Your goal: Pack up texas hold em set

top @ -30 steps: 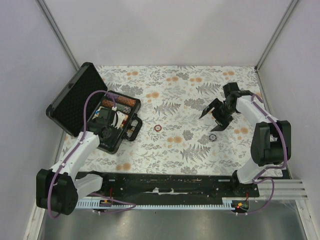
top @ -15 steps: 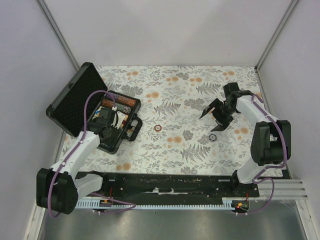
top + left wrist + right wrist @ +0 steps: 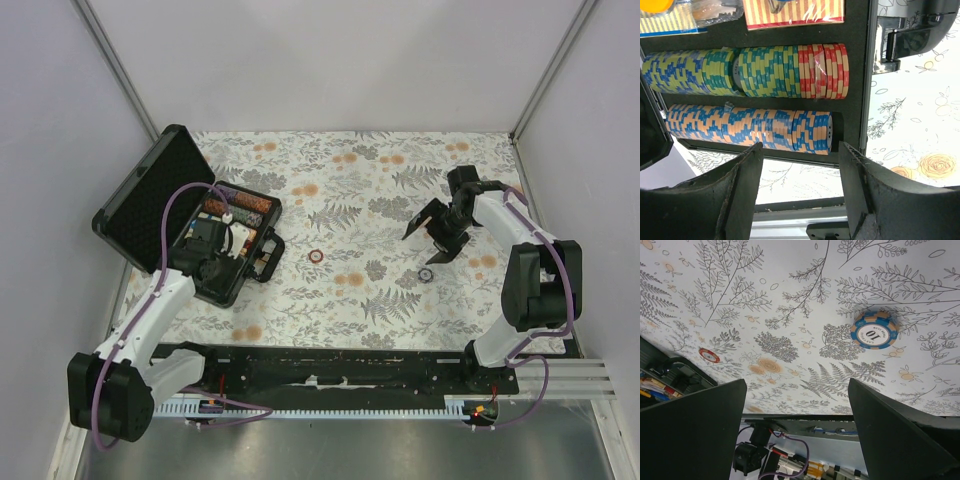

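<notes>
Shift of left gripper [image 3: 228,240] over case [image 3: 140,205]

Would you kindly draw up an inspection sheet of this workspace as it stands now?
Surface: floral-print table, flat.
Job's things: black case open at the left, lid raised; four chip rows seated inside; blue chip and red chip lie loose on the table, apart.
Clutter: nothing seen.
Grippers: left end effector open and empty above the chip rows; right end effector open and empty above the table, near the blue chip.
Cables: purple cables loop along both arms; none touches the chips.
Surroundings: plain pale walls; black rail at the near edge.
</notes>
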Robot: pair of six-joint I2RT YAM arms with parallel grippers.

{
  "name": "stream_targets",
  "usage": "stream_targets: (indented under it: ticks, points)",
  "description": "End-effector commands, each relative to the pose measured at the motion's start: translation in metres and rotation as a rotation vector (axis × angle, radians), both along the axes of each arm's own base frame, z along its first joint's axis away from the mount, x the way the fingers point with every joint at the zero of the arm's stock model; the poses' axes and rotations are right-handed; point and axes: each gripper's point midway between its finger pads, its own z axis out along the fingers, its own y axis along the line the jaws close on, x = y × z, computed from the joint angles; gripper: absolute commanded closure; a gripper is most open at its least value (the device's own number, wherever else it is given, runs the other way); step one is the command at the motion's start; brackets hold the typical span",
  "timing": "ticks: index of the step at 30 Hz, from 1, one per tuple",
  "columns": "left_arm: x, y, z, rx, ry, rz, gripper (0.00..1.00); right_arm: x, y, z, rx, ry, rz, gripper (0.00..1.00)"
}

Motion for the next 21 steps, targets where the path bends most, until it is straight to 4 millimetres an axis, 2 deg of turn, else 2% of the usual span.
stream_targets:
  ticks: [1, 6, 13, 16, 21]
  points:
    - [0.004, -0.005, 0.012, -0.026, -0.023, -0.045, 0.32, 0.000, -0.010, 0.001, -0.059, -0.005, 0.008, 0.10]
    - [0.012, -0.005, 0.031, -0.027, -0.080, -0.043, 0.32, -0.006, -0.019, -0.005, -0.116, 0.008, 0.010, 0.10]
    - [0.028, -0.009, 0.074, -0.052, -0.213, -0.046, 0.32, -0.013, -0.029, -0.022, -0.178, 0.042, 0.014, 0.10]
    - [0.037, -0.025, 0.095, -0.133, -0.268, -0.082, 0.31, -0.015, -0.031, -0.027, -0.200, 0.055, 0.012, 0.10]
    - [0.056, -0.059, 0.130, -0.330, -0.420, -0.127, 0.24, -0.022, -0.038, -0.035, -0.272, 0.069, 0.017, 0.11]
